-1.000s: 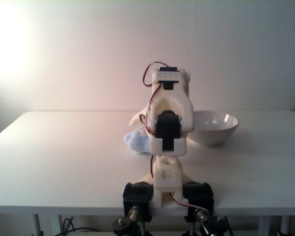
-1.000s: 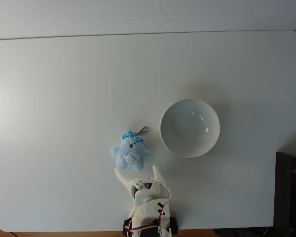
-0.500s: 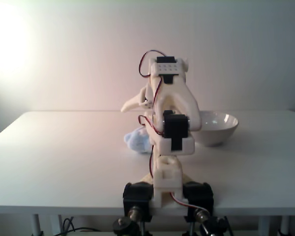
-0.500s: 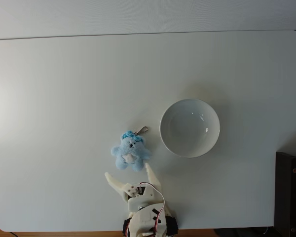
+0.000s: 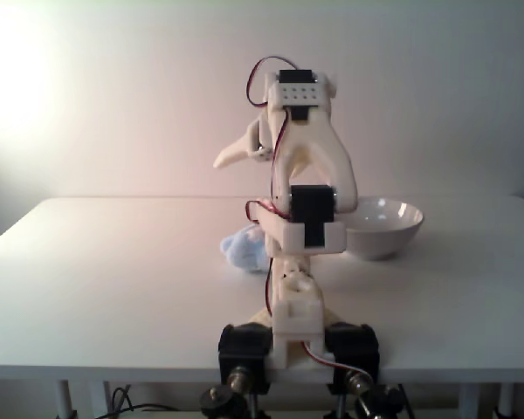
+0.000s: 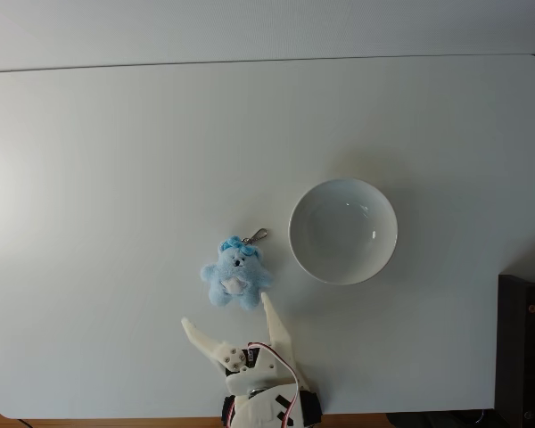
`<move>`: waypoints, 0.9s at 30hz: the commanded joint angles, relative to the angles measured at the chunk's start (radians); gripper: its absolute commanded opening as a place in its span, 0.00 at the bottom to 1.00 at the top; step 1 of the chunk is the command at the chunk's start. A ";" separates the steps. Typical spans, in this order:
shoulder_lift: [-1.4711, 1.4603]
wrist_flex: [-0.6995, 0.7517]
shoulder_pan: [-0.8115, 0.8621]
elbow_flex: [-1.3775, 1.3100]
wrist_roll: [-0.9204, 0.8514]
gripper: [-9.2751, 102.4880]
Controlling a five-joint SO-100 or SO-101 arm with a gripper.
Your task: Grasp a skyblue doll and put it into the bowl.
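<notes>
- Fixed view from above: I see the white two-finger gripper (image 6: 226, 312) spread wide, empty, near the white table's (image 6: 89, 160) bottom edge.
- Fuzzy skyblue doll (image 6: 235, 275) lies just beyond the fingertips, beside the glossy white round bowl (image 6: 343, 231).

Seen from above in a fixed view, the claw (image 6: 225, 308) stands with its jaws spread wide, just below the skyblue doll (image 6: 235, 275), and nothing lies between them. The bowl (image 6: 343, 231) sits just to the right of the doll, with a narrow strip of bare bench (image 6: 116, 178) between. Left of the doll and above it, the bench is free up to its edges.
</notes>
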 commanded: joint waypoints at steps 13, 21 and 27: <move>-0.818 0.003 -0.003 -0.350 -0.003 0.61; -1.000 0.003 -0.005 -0.350 -0.003 0.61; -1.098 0.002 -0.006 -0.350 -0.003 0.61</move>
